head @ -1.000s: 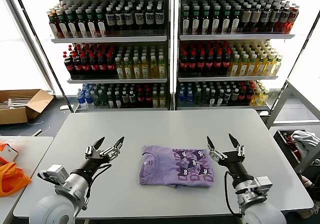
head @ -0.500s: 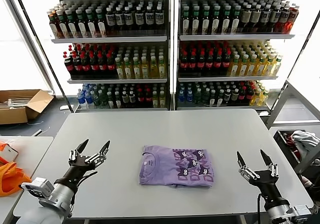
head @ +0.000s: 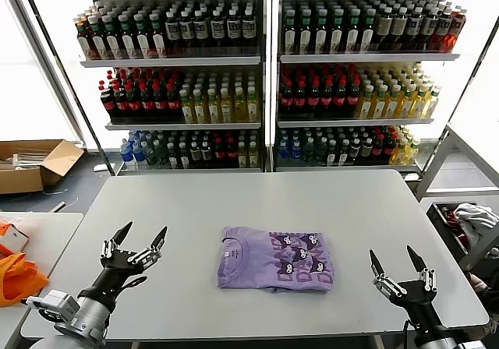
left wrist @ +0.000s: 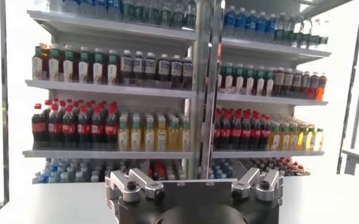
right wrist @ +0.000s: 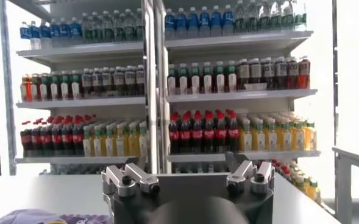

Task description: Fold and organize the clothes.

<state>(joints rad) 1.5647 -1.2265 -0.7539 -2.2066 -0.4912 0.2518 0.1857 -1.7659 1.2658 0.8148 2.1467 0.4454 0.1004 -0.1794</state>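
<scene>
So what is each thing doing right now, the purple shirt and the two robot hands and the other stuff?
lavender T-shirt: folded into a rectangle, flat on the grey table, print side up, nothing touching it.
left gripper: open, empty, off to the shirt's left.
right gripper: open, empty, near the table's front right corner.
cardboard box: flaps open, on the floor.
drink shelves: full of upright bottles.
</scene>
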